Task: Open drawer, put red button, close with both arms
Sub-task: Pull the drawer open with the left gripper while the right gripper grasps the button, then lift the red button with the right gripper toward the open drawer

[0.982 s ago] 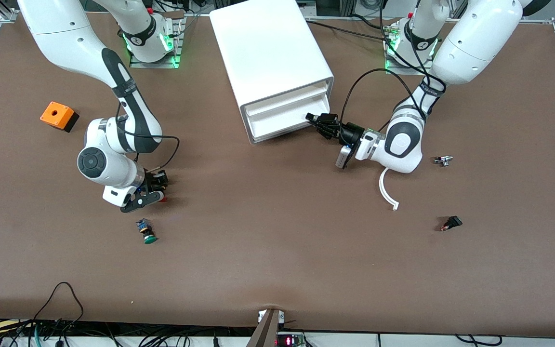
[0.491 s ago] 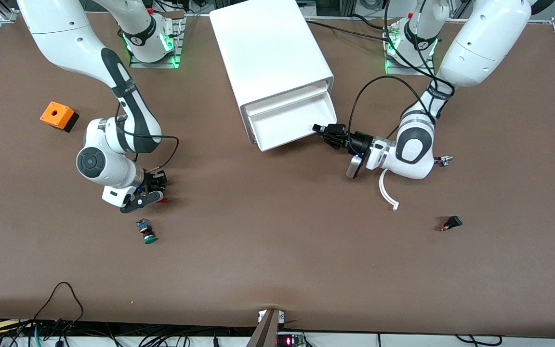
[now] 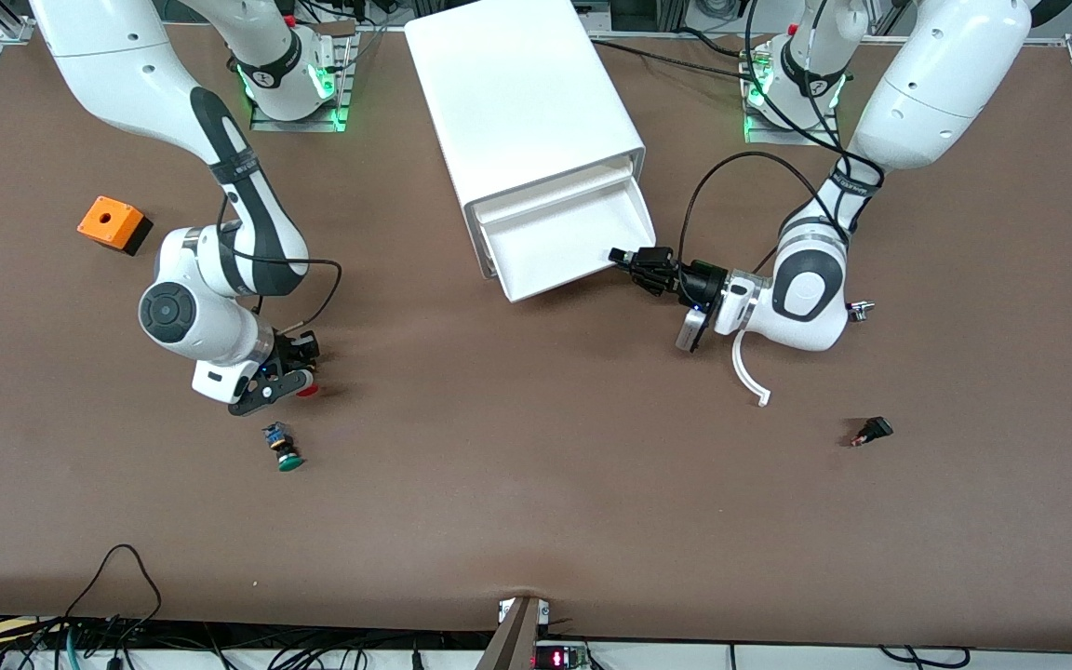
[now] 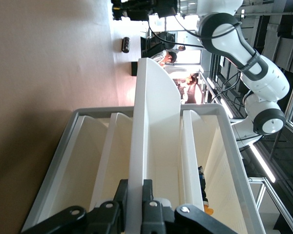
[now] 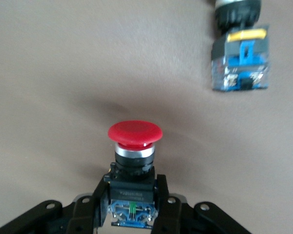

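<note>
The white cabinet (image 3: 522, 93) stands at the middle back, and its drawer (image 3: 555, 244) is pulled partly out. My left gripper (image 3: 620, 255) is shut on the drawer's front at the corner toward the left arm's end. In the left wrist view my left gripper (image 4: 135, 189) clamps the drawer's thin white handle fin (image 4: 139, 122). My right gripper (image 3: 289, 372) is shut on the red button (image 3: 308, 391) and holds it low over the table. In the right wrist view my right gripper (image 5: 132, 195) grips its black body, with the red button's cap (image 5: 135, 133) pointing away.
A green-capped button (image 3: 283, 448) lies just nearer the front camera than my right gripper; it also shows in the right wrist view (image 5: 239, 58). An orange box (image 3: 111, 223) sits toward the right arm's end. A white curved strip (image 3: 748, 374), a small black part (image 3: 871, 431) and a small metal part (image 3: 858, 309) lie toward the left arm's end.
My left gripper has drawn the drawer farther out toward the front camera. My right gripper, with the red button in it, has shifted slightly.
</note>
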Action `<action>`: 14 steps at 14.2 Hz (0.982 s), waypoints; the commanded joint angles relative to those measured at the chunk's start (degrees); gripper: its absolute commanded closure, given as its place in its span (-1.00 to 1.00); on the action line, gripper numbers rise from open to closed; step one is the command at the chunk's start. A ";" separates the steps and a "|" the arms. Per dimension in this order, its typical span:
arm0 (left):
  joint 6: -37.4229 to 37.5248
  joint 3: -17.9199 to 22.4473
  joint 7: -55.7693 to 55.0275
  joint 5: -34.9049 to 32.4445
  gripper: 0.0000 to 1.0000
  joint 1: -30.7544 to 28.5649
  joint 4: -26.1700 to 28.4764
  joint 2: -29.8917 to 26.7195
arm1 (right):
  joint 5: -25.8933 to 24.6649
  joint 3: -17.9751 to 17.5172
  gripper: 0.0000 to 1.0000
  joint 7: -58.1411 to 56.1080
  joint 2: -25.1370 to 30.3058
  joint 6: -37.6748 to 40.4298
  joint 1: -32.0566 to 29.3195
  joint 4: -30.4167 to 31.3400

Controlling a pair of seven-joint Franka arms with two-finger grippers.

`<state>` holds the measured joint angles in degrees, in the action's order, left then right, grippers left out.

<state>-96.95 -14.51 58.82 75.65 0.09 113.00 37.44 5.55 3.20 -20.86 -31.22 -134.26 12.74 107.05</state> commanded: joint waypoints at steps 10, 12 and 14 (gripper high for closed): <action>0.10 1.59 -5.82 0.29 1.00 -0.96 -5.59 0.27 | -1.69 -5.04 0.54 -11.04 2.22 18.94 0.10 -23.28; 0.18 1.68 -5.91 0.20 1.00 -1.31 -6.03 0.27 | -1.77 -7.15 0.54 -13.67 2.66 19.03 0.18 -24.16; 0.27 1.68 -5.91 0.20 0.96 -1.40 -6.04 0.18 | -1.95 -9.34 0.54 -18.15 2.66 20.43 0.79 -25.47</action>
<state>-96.98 -12.78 55.21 75.25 0.05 109.56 37.47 4.35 -4.15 -34.99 -28.31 -116.11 13.33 84.16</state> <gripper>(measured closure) 0.855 0.590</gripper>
